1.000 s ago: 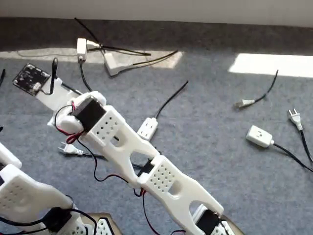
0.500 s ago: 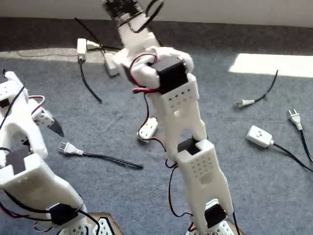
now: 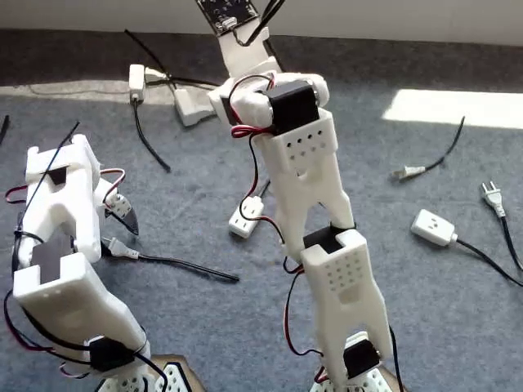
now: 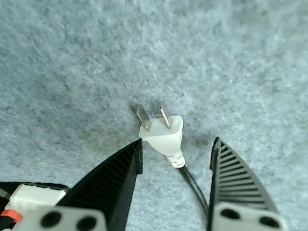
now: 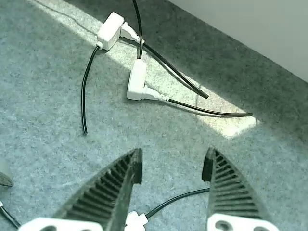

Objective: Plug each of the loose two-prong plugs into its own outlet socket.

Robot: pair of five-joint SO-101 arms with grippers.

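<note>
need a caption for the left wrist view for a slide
Left gripper open over a white two-prong plug on grey carpet, fingers flanking it.

high view down over carpet, left wrist close above plug, right wrist higher, toward far outlets

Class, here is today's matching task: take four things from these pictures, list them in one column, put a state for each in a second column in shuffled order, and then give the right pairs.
Column one
1. left gripper
2. two-prong plug
3. sunlit socket
4. lone socket at the high view's right

Column two
A. holds a seated plug
B. open, straddling a plug
C. nothing plugged in, cord trailing away
D. lying on the carpet, prongs bare

Pairs: 1-B, 2-D, 3-A, 4-C
</note>
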